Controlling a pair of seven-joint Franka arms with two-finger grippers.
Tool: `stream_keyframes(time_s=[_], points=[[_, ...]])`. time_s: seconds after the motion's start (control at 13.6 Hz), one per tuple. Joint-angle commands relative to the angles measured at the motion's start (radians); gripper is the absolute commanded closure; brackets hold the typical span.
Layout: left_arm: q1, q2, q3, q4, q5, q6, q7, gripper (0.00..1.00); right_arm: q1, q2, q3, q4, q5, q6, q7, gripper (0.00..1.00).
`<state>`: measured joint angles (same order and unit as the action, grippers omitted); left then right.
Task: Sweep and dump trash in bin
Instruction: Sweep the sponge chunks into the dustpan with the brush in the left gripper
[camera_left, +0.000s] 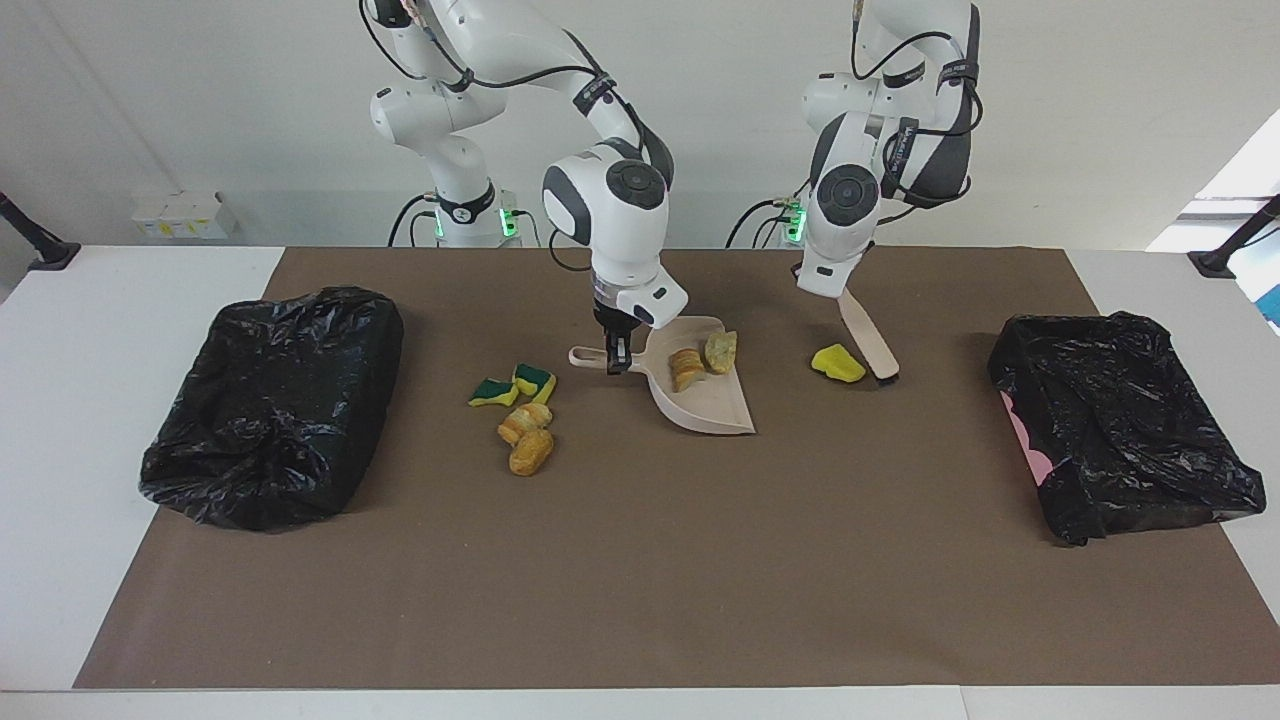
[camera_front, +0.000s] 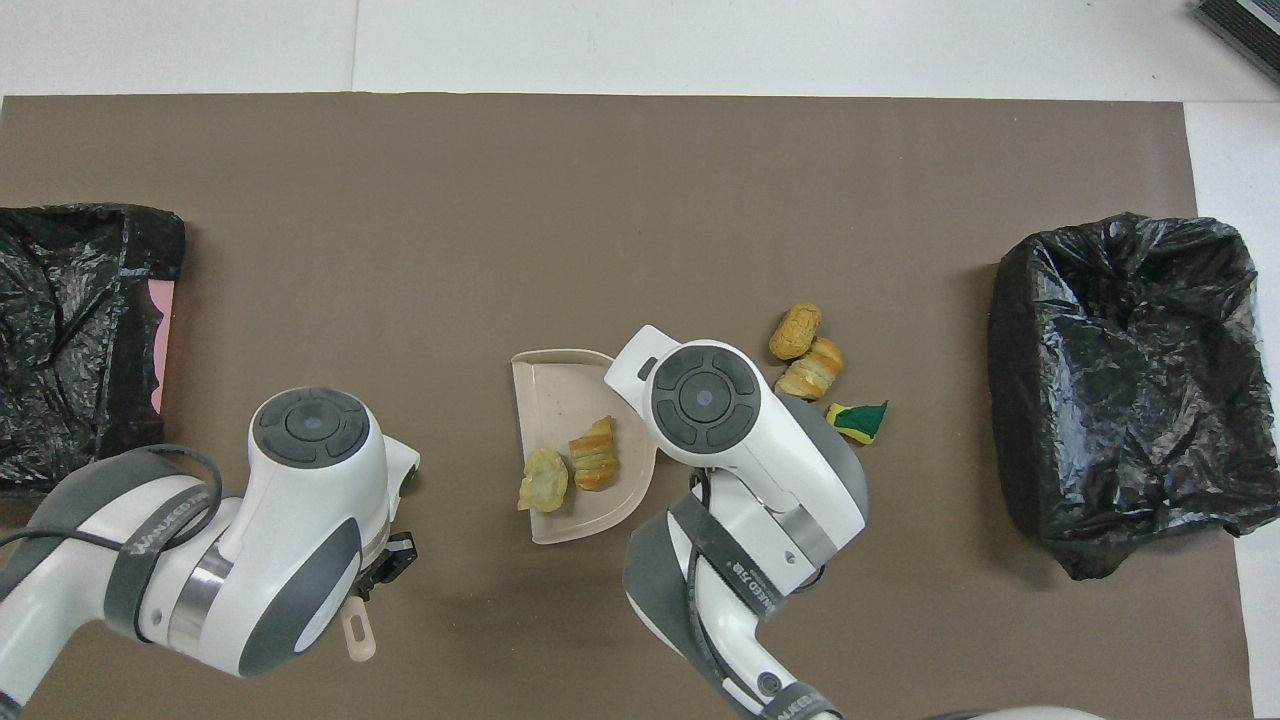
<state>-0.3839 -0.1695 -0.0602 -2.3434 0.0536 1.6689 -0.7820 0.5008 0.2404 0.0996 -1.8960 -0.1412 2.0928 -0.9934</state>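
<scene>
My right gripper (camera_left: 616, 360) is shut on the handle of the beige dustpan (camera_left: 712, 402). Two pieces of trash lie in the pan, a bread-like chunk (camera_left: 687, 369) and a greenish scrap (camera_left: 720, 351). My left gripper (camera_left: 842, 296) is shut on the beige brush (camera_left: 866, 336), which slants down. Its bristle end sits beside a yellow sponge piece (camera_left: 838, 364), on the side toward the left arm's end of the table. Two green-backed sponge pieces (camera_left: 515, 387) and two bread chunks (camera_left: 528, 437) lie on the mat beside the pan's handle. In the overhead view the pan (camera_front: 556, 395) shows, and the left arm hides the yellow piece.
A bin lined with a black bag (camera_left: 275, 405) stands at the right arm's end of the table and a second one (camera_left: 1120, 425) at the left arm's end. A brown mat (camera_left: 640, 580) covers the middle of the table.
</scene>
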Motion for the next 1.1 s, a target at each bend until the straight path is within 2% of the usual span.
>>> stream_keyframes(time_s=[0.0, 0.22, 0.52, 0.74, 1.03], points=[[0.013, -0.094, -0.01, -0.131, 0.0, 0.158, -0.036, 1.0, -0.007, -0.044, 0.005, -0.054, -0.003, 0.016, 0.018, 1.0], [0.002, -0.073, -0.01, -0.129, -0.124, 0.294, 0.027, 1.0, -0.008, -0.044, 0.005, -0.054, -0.008, 0.016, 0.038, 1.0], [-0.064, -0.045, -0.013, -0.117, -0.205, 0.423, 0.226, 1.0, -0.01, -0.044, 0.003, -0.054, -0.015, 0.01, 0.047, 1.0], [-0.142, -0.025, -0.013, -0.094, -0.221, 0.478, 0.247, 1.0, -0.024, -0.041, 0.003, -0.054, -0.017, 0.012, 0.047, 1.0], [-0.201, 0.027, -0.015, -0.011, -0.279, 0.511, 0.259, 1.0, -0.034, -0.041, 0.003, -0.057, -0.015, 0.007, 0.045, 1.0]])
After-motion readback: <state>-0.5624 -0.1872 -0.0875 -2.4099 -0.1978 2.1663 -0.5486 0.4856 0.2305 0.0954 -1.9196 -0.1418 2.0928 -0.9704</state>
